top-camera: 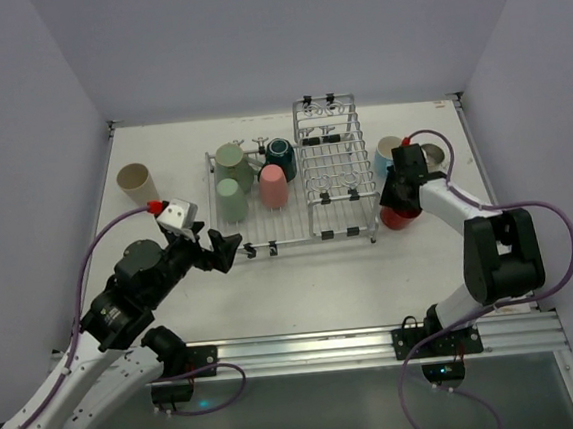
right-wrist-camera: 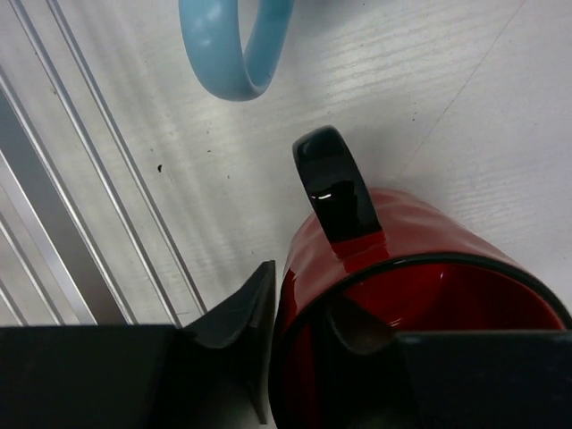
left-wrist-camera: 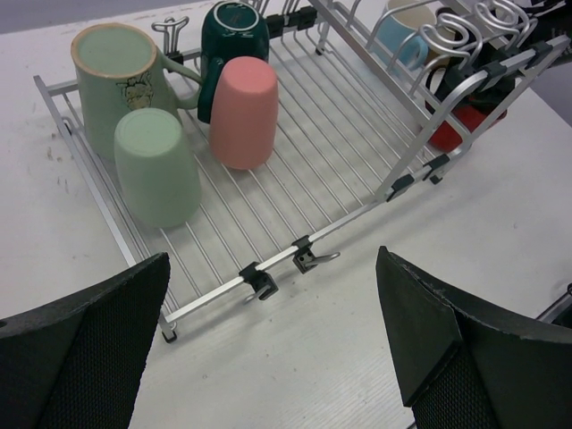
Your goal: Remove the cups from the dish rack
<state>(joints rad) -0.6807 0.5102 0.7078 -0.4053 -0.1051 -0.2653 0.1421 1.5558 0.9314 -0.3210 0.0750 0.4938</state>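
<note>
Letting go of the red mug (right-wrist-camera: 429, 259) at its rim, the R gripper (right-wrist-camera: 304, 308) is opening w/ one finger inside the cup and one outside. The black handle points away from the claw. The mug is off the dish rack (top-camera: 257, 225), just beside its near-right corner above the table (top-camera: 313, 292); can't tell if its base touches down. A light blue mug (top-camera: 386, 156) and a beige cup (top-camera: 434, 156) stand on the table just beyond it, and a tan cup (top-camera: 136, 184) stands well apart on the far L.

Four cups are on the flat grid: sage green mug (left-wrist-camera: 112, 76), light green cup (left-wrist-camera: 156, 165), pink cup (left-wrist-camera: 243, 112) and dark teal mug (left-wrist-camera: 231, 40).

For these the L gripper (top-camera: 225, 250) is the nearer arm by far. It hovers just off the rack's near-left corner, facing across the grid. The light green cup lies ahead and to its L, closest. The pink cup is ahead, approx. centred and further in. Both are base-up, long axis roughly upright (the lean in the wrist view is prob. camera angle).

The L claw is spread wide, nothing between the fingers and touching nothing. I'd judge a side-on approach to the light green cup needs a small swing L first, and the sage mug right behind leaves little room.
</note>
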